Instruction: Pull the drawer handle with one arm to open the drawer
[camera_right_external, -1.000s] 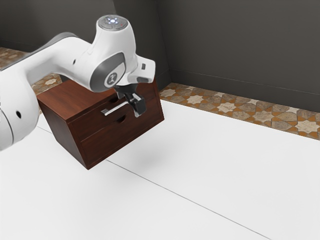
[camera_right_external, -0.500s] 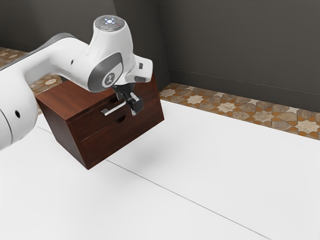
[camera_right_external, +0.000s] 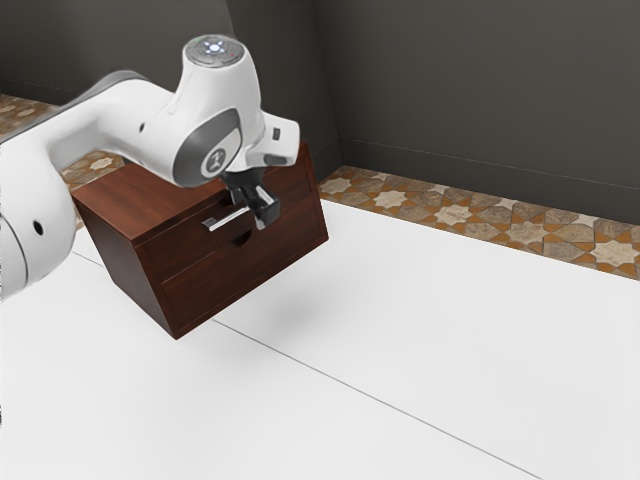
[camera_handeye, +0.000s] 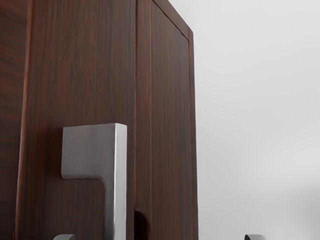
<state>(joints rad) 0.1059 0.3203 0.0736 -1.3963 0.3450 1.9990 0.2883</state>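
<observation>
A dark wooden cabinet (camera_right_external: 128, 200) with two drawer fronts sits on the white floor. The upper drawer (camera_right_external: 185, 243) carries a silver bar handle (camera_right_external: 224, 220) and looks flush with the cabinet face. My black gripper (camera_right_external: 262, 209) is right at the handle's end nearer the exterior view's right, fingers pointing at the drawer front. In the wrist view the handle (camera_handeye: 115, 170) stands out from the wood (camera_handeye: 75, 75), with one fingertip (camera_handeye: 63, 236) on each side of it, wide apart. The gripper is open around the bar.
The lower drawer (camera_right_external: 240, 268) has a small notch grip. White floor (camera_right_external: 420, 340) stretches to the exterior view's right and front. A patterned tile strip (camera_right_external: 500, 222) runs along the dark wall behind.
My hand has shifted a little toward the exterior view's left and closer to the drawer front, now at the handle. The drawer has not moved.
</observation>
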